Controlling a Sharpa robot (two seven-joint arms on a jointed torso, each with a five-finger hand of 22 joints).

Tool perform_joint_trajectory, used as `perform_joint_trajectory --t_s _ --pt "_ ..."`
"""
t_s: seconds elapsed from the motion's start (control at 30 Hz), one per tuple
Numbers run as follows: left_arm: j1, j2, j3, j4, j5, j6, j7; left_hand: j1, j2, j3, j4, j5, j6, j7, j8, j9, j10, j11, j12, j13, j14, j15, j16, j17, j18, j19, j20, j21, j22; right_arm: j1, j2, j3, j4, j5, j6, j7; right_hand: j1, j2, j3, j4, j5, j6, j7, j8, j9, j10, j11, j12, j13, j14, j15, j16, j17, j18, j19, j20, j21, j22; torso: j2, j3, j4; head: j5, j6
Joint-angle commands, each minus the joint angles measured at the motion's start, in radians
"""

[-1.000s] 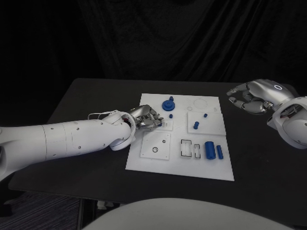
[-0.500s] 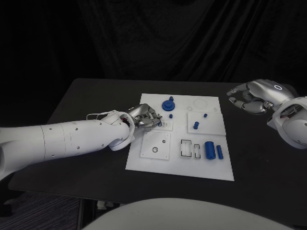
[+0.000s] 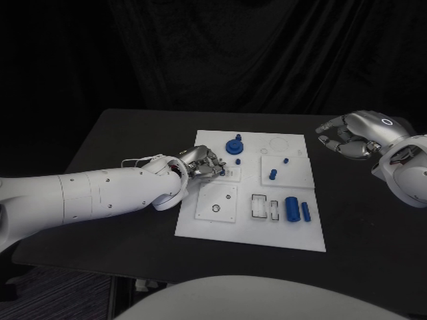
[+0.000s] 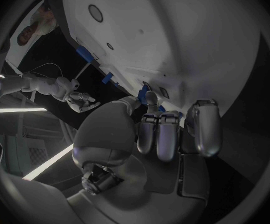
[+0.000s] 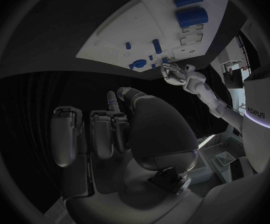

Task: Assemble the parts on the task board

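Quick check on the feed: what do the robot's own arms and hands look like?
Both arms are smooth white shells with small dark fastener dots. Each ends in a silver metallic many-fingered hand: left hand, right hand. A thin pale cable loops at the left wrist; a small ring marking sits on the back of the right hand.

readable text: "sharpa" on the robot's white body | white task board [image 3: 253, 223]: no legible label or number | white arms and silver hands: no brand readable | black table [image 3: 127, 133]: no markings

Left hand [image 3: 203, 162] over the task board [image 3: 252, 230], any part beneath its fingers hidden
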Motion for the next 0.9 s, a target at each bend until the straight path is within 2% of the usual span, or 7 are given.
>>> perform_joint_trajectory --t_s 0.03,0.57,0.7,0.77,0.8,0.83,0.9 --pt "-0.005 0.002 0.000 0.003 0.004 0.021 -0.009 0.000 -0.007 0.006 0.000 -0.006 -0.002 0.002 -0.003 0.013 0.103 -0.002 -0.001 0.263 0.106 -0.001 0.003 0.263 0.013 0.011 -0.006 0.000 0.186 -0.003 -0.001 0.001 0.000 -0.002 -0.005 -0.017 -0.002 -0.003 0.006 0.002 0.006 0.002 -0.001 -0.006 -0.001 0.104 0.000 0.005 0.263 0.089 0.003 -0.004 0.196 0.020 0.049 0.001 -0.005 0.226 0.001 -0.0001 0.0000 0.000 0.000" --pt "-0.013 0.000 0.001 0.007 0.004 0.018 -0.011 -0.007 -0.008 0.008 0.005 -0.029 0.003 0.003 -0.005 0.013 0.103 -0.001 -0.001 0.263 0.106 0.000 0.003 0.263 0.013 0.010 -0.005 -0.001 0.186 -0.003 0.000 0.001 -0.001 -0.002 -0.005 -0.017 -0.002 -0.003 0.006 0.002 0.006 0.002 -0.001 -0.006 -0.001 0.104 0.000 0.005 0.263 0.089 0.003 -0.004 0.196 0.020 0.049 0.001 -0.005 0.226 0.000 -0.0006 0.0004 0.002 0.000" --pt "-0.013 0.001 0.001 0.007 0.004 0.013 -0.007 -0.023 -0.005 0.007 0.009 -0.083 0.008 0.004 -0.009 0.013 0.103 0.001 -0.001 0.263 0.106 0.001 0.003 0.263 0.013 0.010 -0.004 -0.001 0.186 -0.003 -0.001 0.001 -0.001 -0.002 -0.004 -0.017 -0.002 -0.003 0.006 0.002 0.006 0.002 -0.001 -0.006 -0.001 0.104 0.000 0.005 0.263 0.089 0.003 -0.004 0.196 0.020 0.049 0.001 -0.005 0.226 0.001 -0.0006 -0.0001 0.001 0.000" --pt "-0.013 0.001 0.001 0.007 0.004 0.010 -0.004 -0.046 0.000 -0.002 0.011 -0.142 0.011 0.006 -0.011 0.013 0.103 0.002 -0.001 0.263 0.106 0.002 0.003 0.263 0.013 0.010 -0.002 -0.001 0.186 -0.003 -0.001 0.001 -0.001 -0.002 -0.004 -0.017 -0.002 -0.003 0.006 0.002 0.006 0.002 -0.001 -0.006 -0.001 0.104 0.000 0.005 0.263 0.089 0.003 -0.004 0.196 0.020 0.049 0.001 -0.005 0.226 0.001 -0.0007 -0.0001 0.001 0.000" --pt "-0.013 0.001 0.001 0.007 0.004 0.009 -0.004 -0.052 0.002 -0.005 0.011 -0.157 0.012 0.007 -0.012 0.013 0.103 0.003 -0.001 0.263 0.106 0.003 0.003 0.263 0.013 0.011 -0.002 -0.001 0.186 -0.003 -0.001 0.001 -0.001 -0.002 -0.004 -0.017 -0.002 -0.003 0.006 0.002 0.006 0.002 -0.001 -0.006 -0.001 0.104 0.000 0.005 0.263 0.089 0.003 -0.004 0.196 0.020 0.049 0.001 -0.005 0.226 0.001 -0.0007 -0.0003 0.002 0.000" --pt "-0.013 0.001 0.001 0.007 0.004 0.009 -0.003 -0.091 0.009 -0.025 0.013 -0.226 0.015 0.010 -0.016 0.011 0.103 0.006 -0.001 0.263 0.106 0.005 0.003 0.263 0.013 0.011 -0.001 0.000 0.186 -0.003 -0.001 0.001 0.000 -0.002 -0.004 -0.017 -0.002 -0.003 0.006 0.002 0.006 0.002 -0.001 -0.006 -0.001 0.104 0.000 0.005 0.263 0.089 0.003 -0.004 0.196 0.020 0.049 0.001 -0.005 0.226 0.001 -0.0006 -0.0003 0.002 0.000" --pt "-0.014 0.001 0.001 0.007 0.004 0.008 -0.001 -0.118 0.015 -0.042 0.013 -0.262 0.016 0.012 -0.022 0.008 0.103 0.008 -0.001 0.263 0.106 0.006 0.003 0.263 0.013 0.011 0.001 -0.001 0.186 -0.003 -0.001 0.001 0.000 -0.002 -0.004 -0.017 -0.002 -0.003 0.006 0.002 0.006 0.002 -0.001 -0.006 -0.001 0.104 0.000 0.005 0.263 0.089 0.003 -0.004 0.196 0.020 0.049 0.001 -0.005 0.226 0.001 -0.0005 -0.0002 0.002 0.000"
